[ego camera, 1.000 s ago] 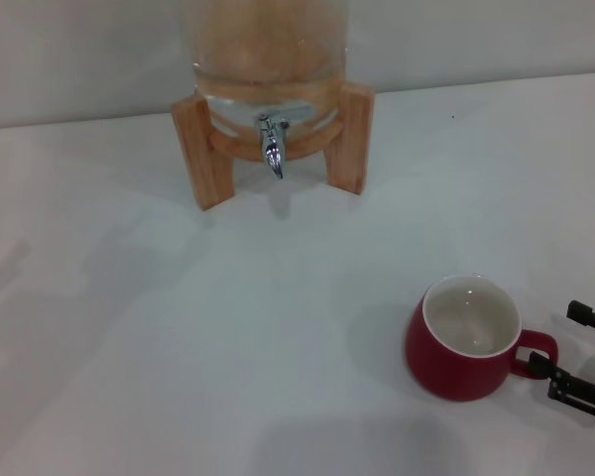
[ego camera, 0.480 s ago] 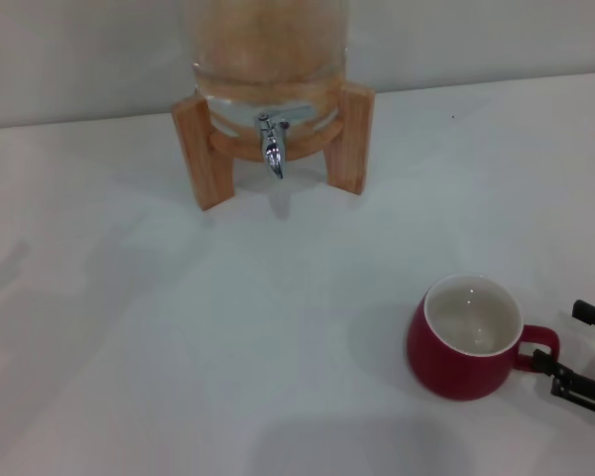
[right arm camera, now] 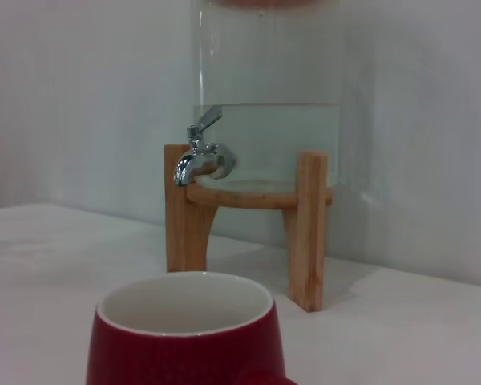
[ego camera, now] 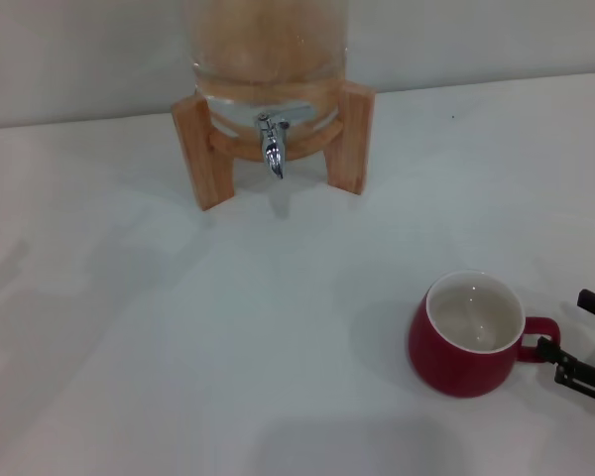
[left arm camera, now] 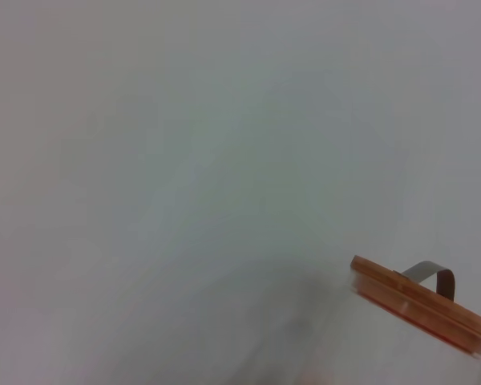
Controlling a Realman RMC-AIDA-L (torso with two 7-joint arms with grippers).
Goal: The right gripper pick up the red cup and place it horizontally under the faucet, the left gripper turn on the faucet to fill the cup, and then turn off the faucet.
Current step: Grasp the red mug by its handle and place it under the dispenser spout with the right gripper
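Fingers of right pincer [ego camera: 575, 345] open, straddling red cup [ego camera: 466, 335] handle.

A plain white table [ego camera: 129, 327] filled the scene, and a pale bare wall [ego camera: 476, 40] stood behind it.

A glass dispenser [ego camera: 268, 45] stands at the far side of the white bench [ego camera: 178, 327], close to the pale wall [ego camera: 59, 50]. It sits in a wooden stand [ego camera: 349, 134] whose upright legs rest on the bench and whose ring [right arm camera: 256, 192] carries the jar. Clear liquid fills its lower part. A wooden lid [left arm camera: 421, 305] with a metal handle [left arm camera: 433, 277] closes the top.
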